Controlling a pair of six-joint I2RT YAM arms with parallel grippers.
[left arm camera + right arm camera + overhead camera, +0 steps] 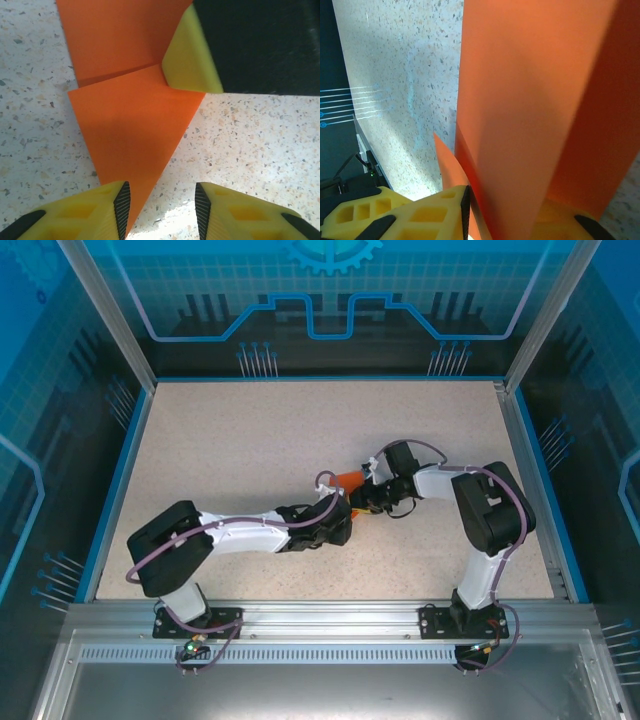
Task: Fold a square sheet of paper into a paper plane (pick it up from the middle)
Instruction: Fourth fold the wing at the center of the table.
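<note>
Left claw (pixel 160 212) hangs released, jaws apart; the thin bright orange folded paper sheet (pixel 130 130) lies on the speckled table (pixel 260 145), its point just beside one finger. Beyond, the right claw (pixel 507 215) is part open around that sheet.

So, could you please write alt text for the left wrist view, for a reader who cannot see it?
A folded orange paper lies on a speckled table, its point toward the camera. The left gripper stands open at the bottom edge; the right arm's yellow fingertip meets the paper's crease at upper right.
</note>
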